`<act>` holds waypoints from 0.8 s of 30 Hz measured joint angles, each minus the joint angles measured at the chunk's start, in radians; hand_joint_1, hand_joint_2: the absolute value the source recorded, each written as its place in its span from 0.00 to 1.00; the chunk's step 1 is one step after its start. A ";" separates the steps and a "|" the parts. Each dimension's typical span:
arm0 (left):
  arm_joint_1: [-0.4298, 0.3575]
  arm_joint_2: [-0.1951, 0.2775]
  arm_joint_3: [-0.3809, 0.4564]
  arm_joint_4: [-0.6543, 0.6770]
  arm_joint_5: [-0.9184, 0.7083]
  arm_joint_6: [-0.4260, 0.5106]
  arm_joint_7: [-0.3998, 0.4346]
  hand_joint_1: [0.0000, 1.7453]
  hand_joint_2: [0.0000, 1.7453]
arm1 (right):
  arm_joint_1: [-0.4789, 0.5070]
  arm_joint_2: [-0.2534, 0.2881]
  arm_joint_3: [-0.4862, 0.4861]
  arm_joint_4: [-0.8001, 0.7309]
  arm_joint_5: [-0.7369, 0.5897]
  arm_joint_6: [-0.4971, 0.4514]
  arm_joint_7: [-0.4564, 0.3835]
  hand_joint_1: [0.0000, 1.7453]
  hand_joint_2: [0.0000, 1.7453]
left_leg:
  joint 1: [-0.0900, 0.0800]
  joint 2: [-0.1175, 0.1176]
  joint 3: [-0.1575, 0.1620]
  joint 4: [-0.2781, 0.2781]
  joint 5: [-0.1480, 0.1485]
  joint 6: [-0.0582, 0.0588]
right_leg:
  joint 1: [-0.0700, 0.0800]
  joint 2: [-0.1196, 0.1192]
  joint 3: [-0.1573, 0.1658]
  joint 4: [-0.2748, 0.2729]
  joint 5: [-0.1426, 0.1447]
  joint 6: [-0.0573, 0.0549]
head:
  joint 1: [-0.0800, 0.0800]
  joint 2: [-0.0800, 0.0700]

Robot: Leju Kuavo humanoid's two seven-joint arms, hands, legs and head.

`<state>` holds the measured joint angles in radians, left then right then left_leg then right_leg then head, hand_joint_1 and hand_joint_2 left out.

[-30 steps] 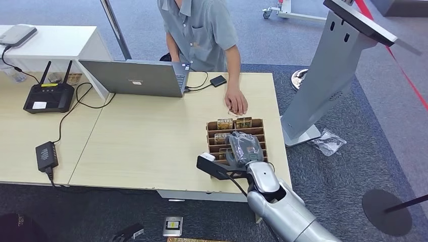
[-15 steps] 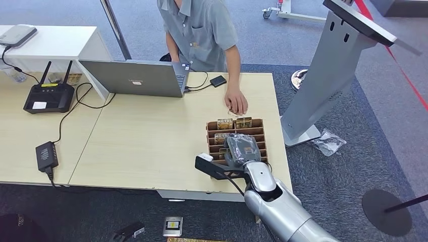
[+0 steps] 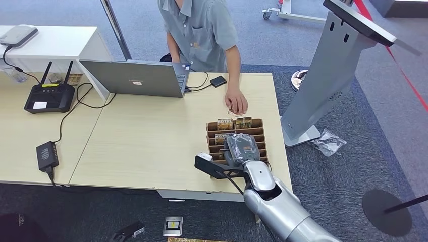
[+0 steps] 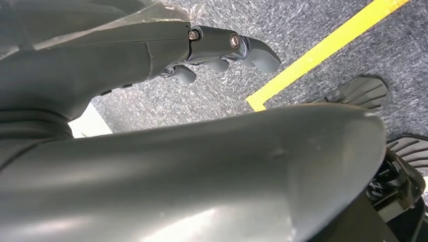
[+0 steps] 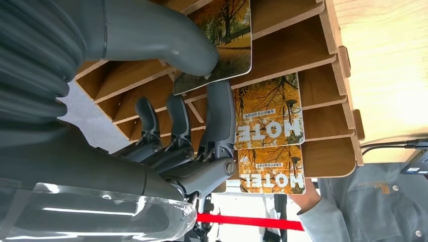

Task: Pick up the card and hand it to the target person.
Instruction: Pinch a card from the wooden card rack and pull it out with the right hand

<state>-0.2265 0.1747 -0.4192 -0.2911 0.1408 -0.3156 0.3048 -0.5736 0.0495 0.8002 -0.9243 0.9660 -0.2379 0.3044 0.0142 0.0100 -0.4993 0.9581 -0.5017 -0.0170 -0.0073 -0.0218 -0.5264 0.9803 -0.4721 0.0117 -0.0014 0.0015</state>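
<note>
My right hand (image 3: 243, 148) hovers over the wooden card rack (image 3: 258, 132) at the table's front right corner. Up close, this hand (image 5: 166, 146) pinches a card (image 5: 224, 30) printed with autumn trees between thumb and a finger, and the card lies across the rack's dividers (image 5: 323, 106). Two orange "HOTEL" cards (image 5: 270, 113) sit in slots beside it. The person (image 3: 202, 30) sits behind the table, one hand (image 3: 236, 105) resting just beyond the rack. My left hand (image 4: 212, 48) hangs over grey carpet, open and holding nothing.
A laptop (image 3: 134, 78) stands at the table's back, a router (image 3: 49, 97) and a power adapter (image 3: 46, 155) on the left. A grey kiosk stand (image 3: 328, 75) rises right of the table. A small black box (image 3: 218, 80) lies near the person's arm.
My right hand has sunk slightly lower over the rack and shifted a little toward me. The person and the things on the table have stayed put.
</note>
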 joint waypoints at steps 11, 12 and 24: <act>0.006 0.000 0.000 0.002 0.011 0.003 -0.004 0.00 0.00 | 0.002 0.000 -0.001 -0.004 0.007 -0.040 -0.016 0.90 1.00 | 0.000 0.000 0.000 0.000 0.001 0.000 | 0.000 0.000 0.000 0.000 0.001 0.000 | 0.000 0.000; 0.008 0.000 0.000 0.002 0.012 0.005 -0.006 0.00 0.00 | 0.003 -0.002 -0.001 -0.011 0.009 -0.047 -0.021 0.94 1.00 | 0.000 0.000 0.000 0.000 0.001 0.000 | 0.000 0.000 0.000 0.000 0.001 0.000 | 0.000 0.000; 0.028 0.002 0.000 0.006 0.021 0.017 -0.032 0.00 0.00 | 0.029 -0.049 -0.025 -0.252 0.064 -0.127 -0.089 1.00 1.00 | 0.000 0.000 0.000 0.000 0.001 0.000 | 0.000 0.000 -0.001 0.000 0.001 0.000 | 0.000 0.000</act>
<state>-0.1988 0.1766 -0.4192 -0.2848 0.1618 -0.2985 0.2728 -0.5450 0.0005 0.7748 -1.1759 1.0298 -0.3650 0.2155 0.0141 0.0103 -0.4997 0.9581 -0.5011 -0.0173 -0.0073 -0.0218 -0.5272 0.9803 -0.4710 0.0117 -0.0013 0.0015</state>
